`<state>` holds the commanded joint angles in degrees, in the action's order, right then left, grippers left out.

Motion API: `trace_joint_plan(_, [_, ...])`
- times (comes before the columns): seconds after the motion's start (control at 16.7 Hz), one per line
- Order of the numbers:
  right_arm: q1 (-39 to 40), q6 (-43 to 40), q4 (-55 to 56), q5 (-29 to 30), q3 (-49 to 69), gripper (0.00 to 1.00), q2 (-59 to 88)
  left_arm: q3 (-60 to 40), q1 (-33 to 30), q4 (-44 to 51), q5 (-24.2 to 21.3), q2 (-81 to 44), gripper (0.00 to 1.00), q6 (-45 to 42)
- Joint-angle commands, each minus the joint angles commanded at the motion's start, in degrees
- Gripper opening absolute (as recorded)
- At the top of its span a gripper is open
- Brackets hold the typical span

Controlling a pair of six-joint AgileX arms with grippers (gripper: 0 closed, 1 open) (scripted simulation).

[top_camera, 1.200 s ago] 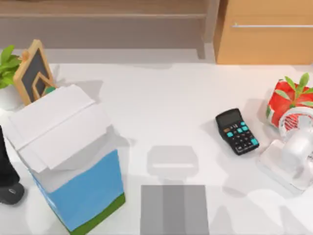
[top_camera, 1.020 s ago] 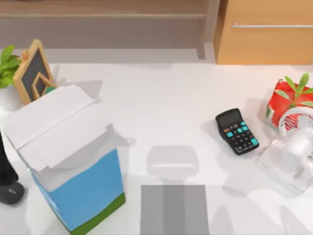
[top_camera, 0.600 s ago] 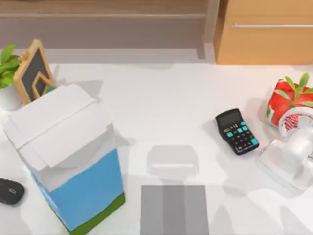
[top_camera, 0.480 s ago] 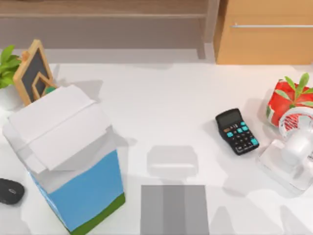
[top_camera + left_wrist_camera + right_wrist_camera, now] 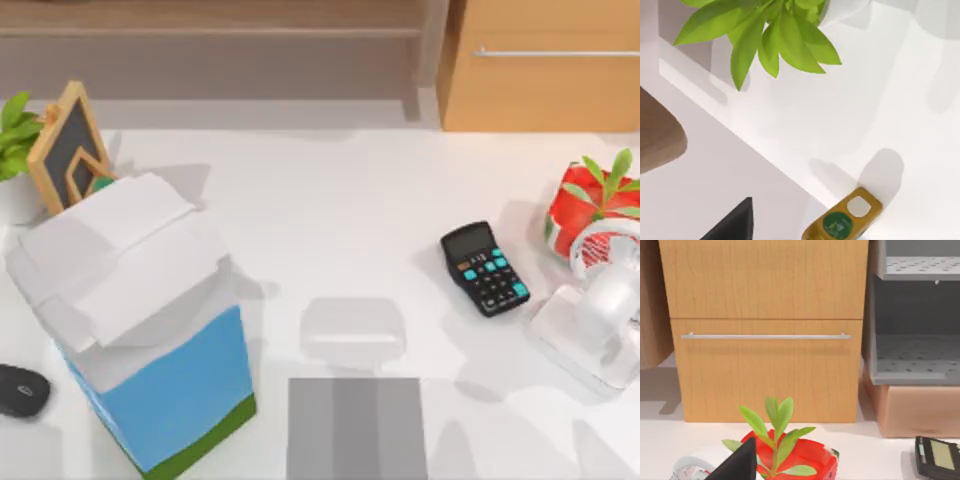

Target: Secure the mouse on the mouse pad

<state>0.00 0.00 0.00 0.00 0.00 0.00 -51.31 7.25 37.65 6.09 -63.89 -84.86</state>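
Neither gripper's finger state can be judged from these views. The mouse (image 5: 20, 390) is lying on the table (image 5: 330, 210) at the far left edge, beside the blue-and-white box (image 5: 150, 330), well apart from the mouse pad (image 5: 357, 428) at the near centre. Nothing is holding it. By my assessment, pick-up, transfer and placement are all remaining.

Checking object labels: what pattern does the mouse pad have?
The mouse pad is grey with a darker grey band down its middle, clearest in the top view.
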Motion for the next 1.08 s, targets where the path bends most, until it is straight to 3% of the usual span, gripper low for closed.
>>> trace_joint_plan(0.24, [0.0, 0.0, 0.0, 0.0, 0.0, 1.00, 0.0, -5.1, -2.4, 15.6, -3.2, -14.3, 1.00, -17.4])
trace_joint_plan(0.42, [0.0, 0.0, 0.0, 0.0, 0.0, 1.00, 0.0, -6.5, -4.0, 22.6, -5.3, -20.9, 1.00, -24.0])
trace_joint_plan(0.84, [0.0, 0.0, 0.0, 0.0, 0.0, 1.00, 0.0, -6.6, -4.3, 24.0, -5.9, -22.4, 1.00, -25.3])
trace_joint_plan(1.08, [0.0, 0.0, 0.0, 0.0, 0.0, 1.00, 0.0, -7.6, -3.6, 20.2, -6.0, -27.3, 1.00, -26.2])
